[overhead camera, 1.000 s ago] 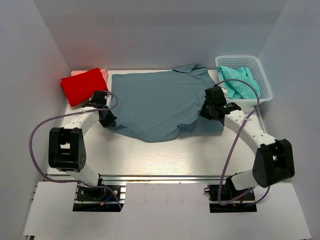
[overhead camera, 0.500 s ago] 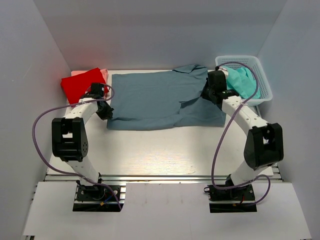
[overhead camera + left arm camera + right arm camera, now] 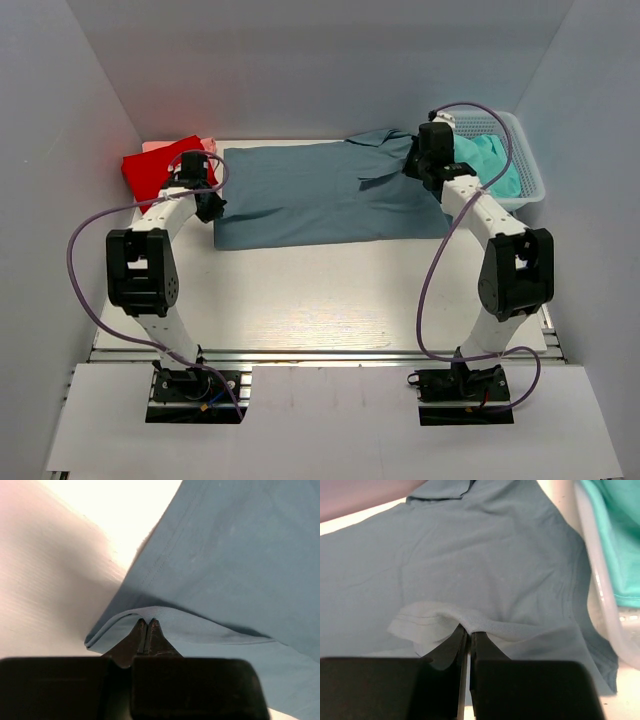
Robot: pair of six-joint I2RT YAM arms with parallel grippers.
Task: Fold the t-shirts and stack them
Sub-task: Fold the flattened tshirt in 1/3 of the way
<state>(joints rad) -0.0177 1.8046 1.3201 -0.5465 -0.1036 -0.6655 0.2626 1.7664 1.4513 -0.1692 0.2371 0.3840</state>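
2 edges of the blue-grey t-shirt (image 3: 320, 200), spread on the table (image 3: 300, 290), are pinched by the clenched left gripper (image 3: 148, 624) and the clenched right gripper (image 3: 468, 631). Light, limp cloth is judged likely to sag; hems are best gripped.

Open room in front, crowded along the back.
The near half of the surface (image 3: 330, 290) lies bare between the left arm (image 3: 140, 275) and the right arm (image 3: 515, 270). Farther back the blue-grey shirt (image 3: 300, 195) spans most of the width, with the red shirt (image 3: 150, 175) just beside it on the left and the white basket (image 3: 530, 175) on the right. Walls (image 3: 300, 70) close three sides.
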